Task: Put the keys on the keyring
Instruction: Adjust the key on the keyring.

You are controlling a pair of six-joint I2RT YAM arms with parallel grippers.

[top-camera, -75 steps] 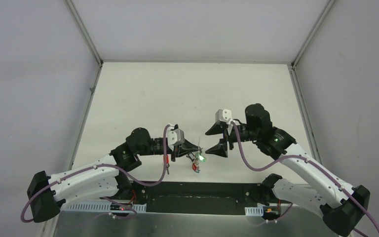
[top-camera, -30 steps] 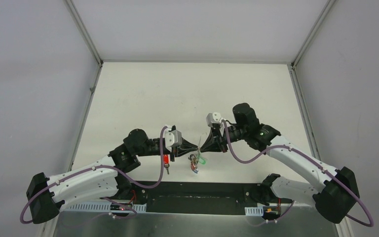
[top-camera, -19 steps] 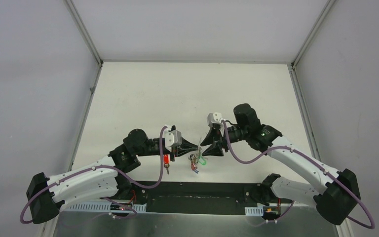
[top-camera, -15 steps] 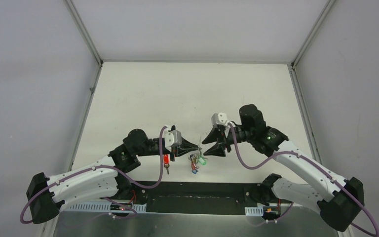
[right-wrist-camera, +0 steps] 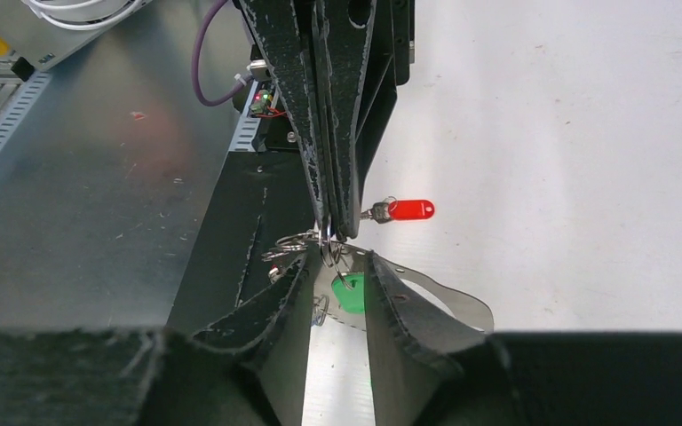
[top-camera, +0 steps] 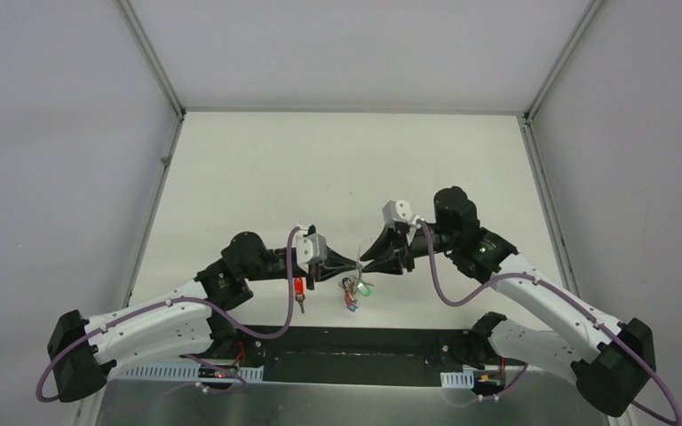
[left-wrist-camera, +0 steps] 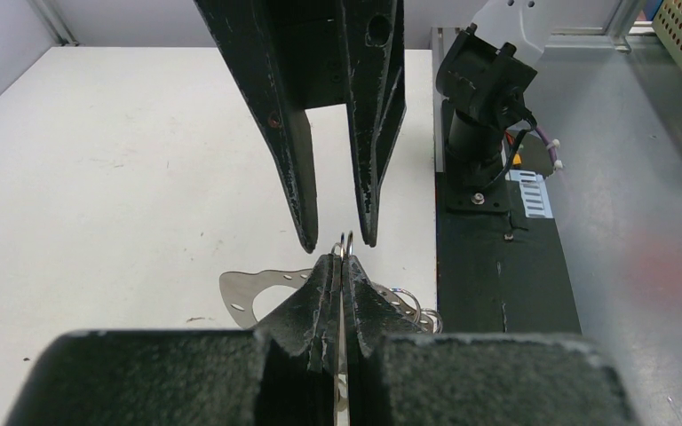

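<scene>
Left wrist view: left end effector (left-wrist-camera: 342,263) clamped shut on keyring (left-wrist-camera: 346,238) wire, lower centre. Right end effector (left-wrist-camera: 337,244) fingers parted, straddling the ring's tip. Right wrist view: green key (right-wrist-camera: 351,294) beneath the grip; red key (right-wrist-camera: 407,210) on table (right-wrist-camera: 586,133), frame centre.

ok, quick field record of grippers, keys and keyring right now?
left gripper: shut on wire ring
right gripper: open, fingers flank left tips, holding nothing
green key: just under the held ring
red key: on table, apart, untouched
keyring: grey band below the tips; held
</scene>
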